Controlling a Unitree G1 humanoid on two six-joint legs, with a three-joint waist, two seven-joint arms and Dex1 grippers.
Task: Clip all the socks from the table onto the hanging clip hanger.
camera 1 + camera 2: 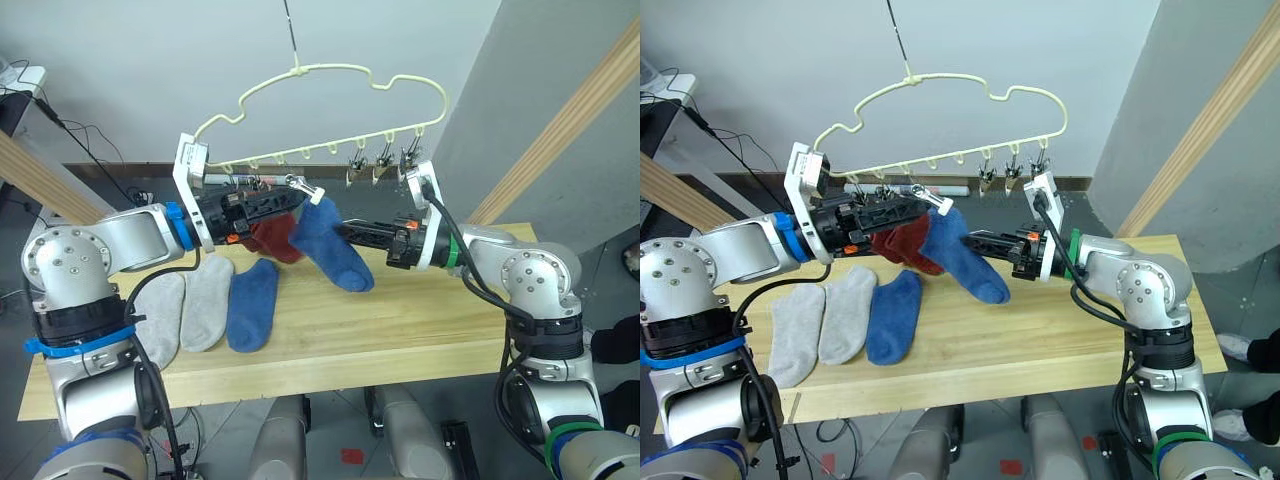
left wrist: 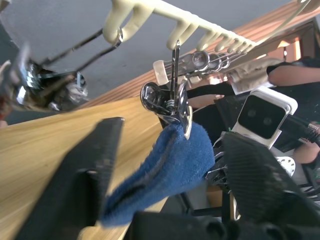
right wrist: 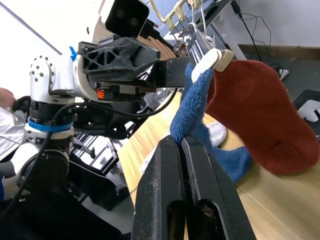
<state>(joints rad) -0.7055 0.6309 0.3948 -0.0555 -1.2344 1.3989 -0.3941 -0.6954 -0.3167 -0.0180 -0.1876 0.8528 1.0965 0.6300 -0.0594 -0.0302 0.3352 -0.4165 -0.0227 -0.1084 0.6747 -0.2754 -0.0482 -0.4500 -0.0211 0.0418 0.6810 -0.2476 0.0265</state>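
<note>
Hanging from a metal clip [image 2: 172, 102] of the clip hanger [image 1: 330, 110], a blue sock [image 1: 328, 243] is seen above the table [image 1: 400, 320], with a rust red sock [image 1: 272, 238] clipped just behind it. The right gripper [image 3: 186, 145] is closed on the blue sock's edge, the fabric pinched between its black fingers. The left gripper [image 2: 170, 170] is open, its fingers spread on either side of the sock's cuff below the clip, touching little or nothing.

The clip's bite appears to be taken near the very edge of the cuff, so a slip is judged possible if the right gripper is drawn away while shut: the pull would be passed to the clip and the sock could be dragged free. The hanger is suspended from a thin cord and is likely to swing if tugged, which could shake the red sock too. A snag of the open left fingers on the clip's wire loop is also a risk.

Two light grey socks [image 1: 185, 310] and a second blue sock [image 1: 252, 303] are shown lying flat on the table in the head views, a thing given only in part by the right wrist view. The clip's hold on the cuff is made plain in the left wrist view, and the shut right fingers are shown close in the right wrist view
</note>
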